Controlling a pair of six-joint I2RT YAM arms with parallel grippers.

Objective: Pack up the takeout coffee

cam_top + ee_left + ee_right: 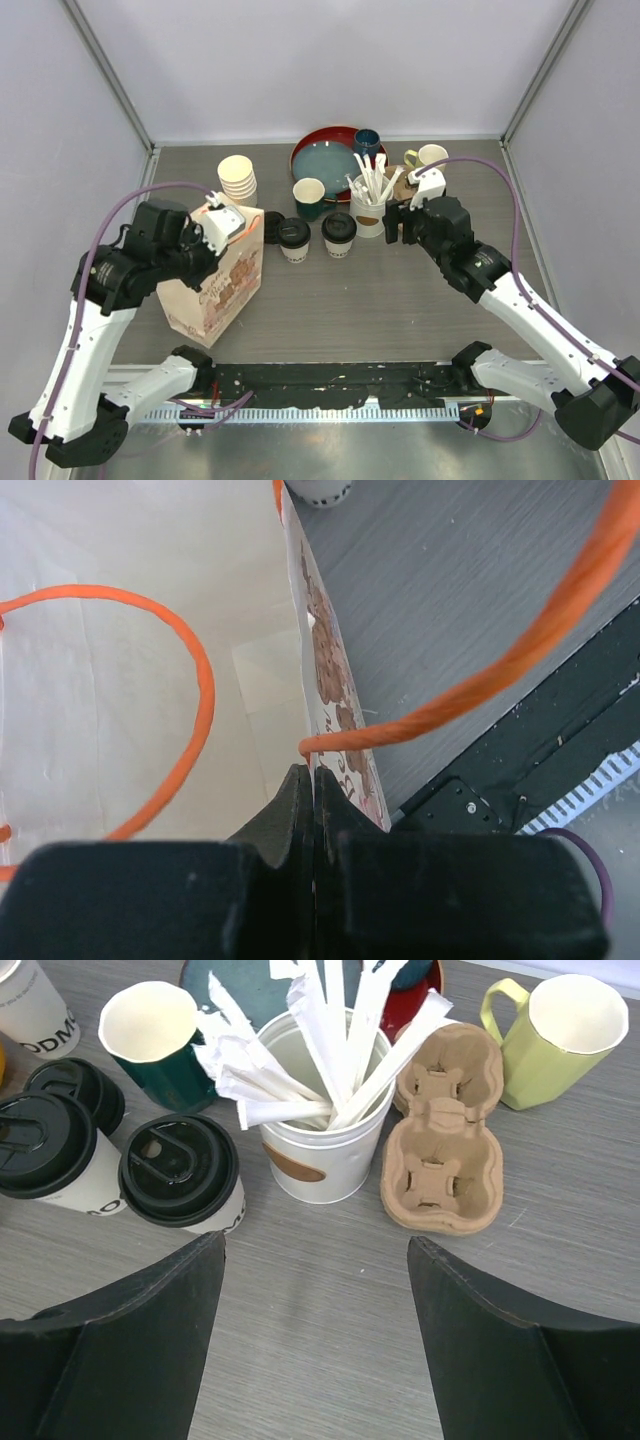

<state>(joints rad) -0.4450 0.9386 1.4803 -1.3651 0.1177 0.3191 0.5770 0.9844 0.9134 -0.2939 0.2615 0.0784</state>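
Bag, printed paper, stands at left of surface. Left end effector pinched fully closed on bag's upper rim beside orange handle. Two lidded takeout cups, left cup and right cup, upright side by side mid-surface, just right of bag, outside it. Right end effector spread wide, empty, beside white tub of stirrers.

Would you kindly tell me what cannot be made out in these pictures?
- What the lidded cups hold: top and right wrist views, black lids cover them.
- Cup carrier: top view, mostly behind the right gripper.
- Mouth of the paper bag: top view, under the left gripper and wrist.
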